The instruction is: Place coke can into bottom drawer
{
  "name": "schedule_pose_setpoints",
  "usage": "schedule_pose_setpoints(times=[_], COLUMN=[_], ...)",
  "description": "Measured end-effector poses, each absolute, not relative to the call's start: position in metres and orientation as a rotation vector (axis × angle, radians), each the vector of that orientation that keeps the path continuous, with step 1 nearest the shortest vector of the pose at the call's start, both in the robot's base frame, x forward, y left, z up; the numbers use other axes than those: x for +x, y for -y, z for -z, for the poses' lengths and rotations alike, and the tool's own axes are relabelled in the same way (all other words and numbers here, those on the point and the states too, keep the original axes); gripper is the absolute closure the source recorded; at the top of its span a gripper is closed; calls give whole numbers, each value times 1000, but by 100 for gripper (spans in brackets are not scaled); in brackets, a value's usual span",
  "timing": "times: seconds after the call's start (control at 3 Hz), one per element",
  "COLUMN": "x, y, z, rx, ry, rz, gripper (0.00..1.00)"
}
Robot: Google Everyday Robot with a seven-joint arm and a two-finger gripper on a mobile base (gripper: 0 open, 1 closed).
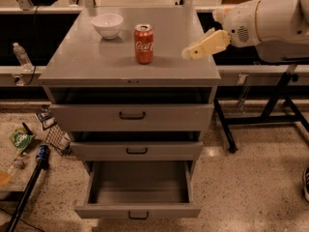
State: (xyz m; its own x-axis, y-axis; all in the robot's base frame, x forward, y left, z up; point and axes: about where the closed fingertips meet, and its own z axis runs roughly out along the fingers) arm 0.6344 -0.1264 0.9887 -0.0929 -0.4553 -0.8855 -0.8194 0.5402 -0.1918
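The coke can (144, 44) stands upright on the grey cabinet top (82, 62), near the middle front. My gripper (189, 53) hangs over the right part of the cabinet top, pointing left toward the can, about a can's height away from it and not touching it. It holds nothing that I can see. The white arm housing fills the upper right. The bottom drawer (139, 210) is pulled out at the foot of the cabinet and its inside looks bare.
A white bowl (107, 25) sits on the cabinet top, left of the can. The top drawer (131, 116) and middle drawer (136, 150) stick out slightly. Black stand legs (275, 105) are at the right. A green bag (19, 140), a water bottle (20, 55) and a black pole (29, 187) are at the left.
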Motion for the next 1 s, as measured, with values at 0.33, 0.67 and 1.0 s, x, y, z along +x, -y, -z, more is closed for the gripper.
schedule_pose_setpoints(times=[0.33,0.67,1.0], x=[674,726,726], y=[113,92,92], z=[-968,-939,-939], rx=[-969,-940,-940], ry=[-1671,-1644,-1644], rz=[-498,-511,-511], gripper=[0,0,0])
